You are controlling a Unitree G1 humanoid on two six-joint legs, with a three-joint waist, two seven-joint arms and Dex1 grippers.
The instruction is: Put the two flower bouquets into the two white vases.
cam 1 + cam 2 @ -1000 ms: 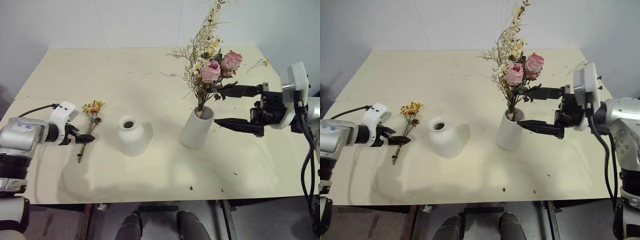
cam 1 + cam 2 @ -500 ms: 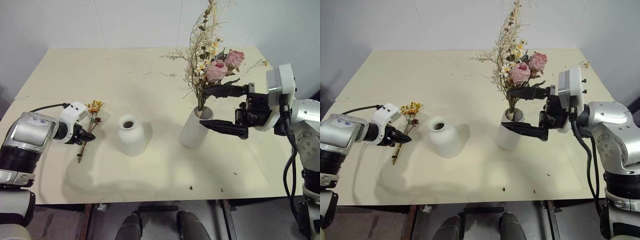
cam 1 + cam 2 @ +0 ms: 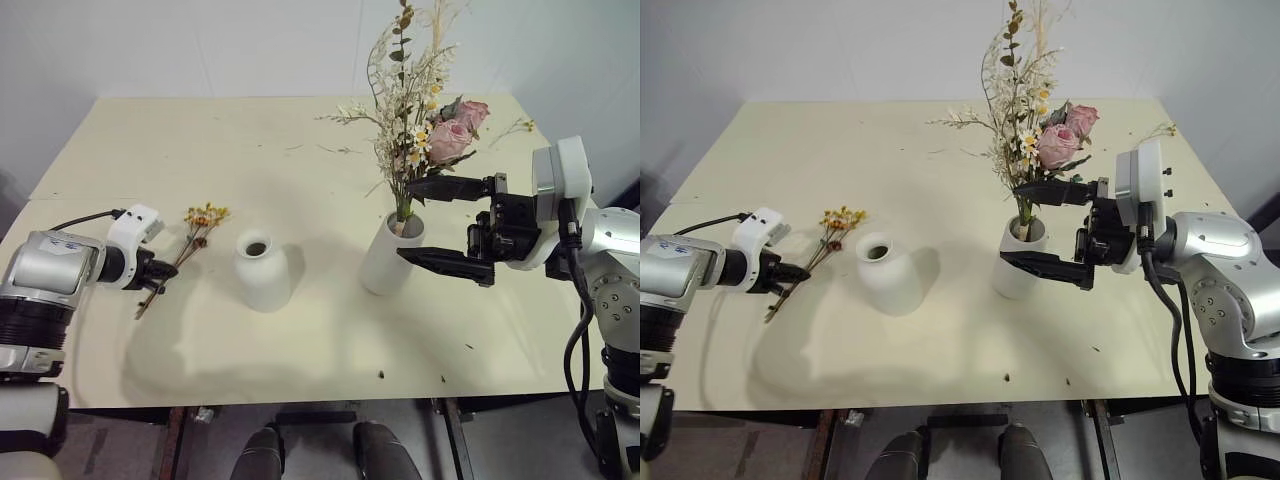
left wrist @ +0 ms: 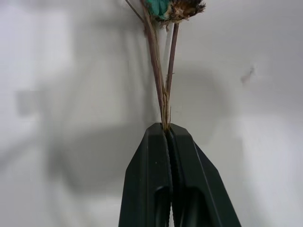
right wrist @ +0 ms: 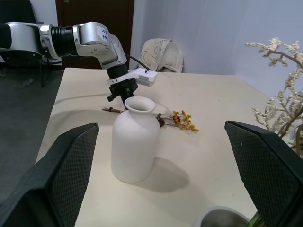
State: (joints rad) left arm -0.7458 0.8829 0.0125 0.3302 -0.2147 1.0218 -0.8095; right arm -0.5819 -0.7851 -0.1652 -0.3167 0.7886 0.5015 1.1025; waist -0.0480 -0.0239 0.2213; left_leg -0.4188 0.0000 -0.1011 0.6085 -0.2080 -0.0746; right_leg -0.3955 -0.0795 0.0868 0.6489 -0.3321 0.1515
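Near the table's left edge, the left gripper, open a second ago, has clamped on the thin yellow-orange bouquet's stems beside the bottle-shaped vase. Farther right, the rose bouquet has straightened in the cylinder vase, between the right gripper's spread fingers.

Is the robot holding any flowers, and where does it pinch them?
Yes. The left tool pinches the small yellow flowers near the bottom of their thin stems. The right tool holds nothing.

The left gripper points mostly down, its fingers pressed together. The right gripper points level toward the left, fingers spread wide.
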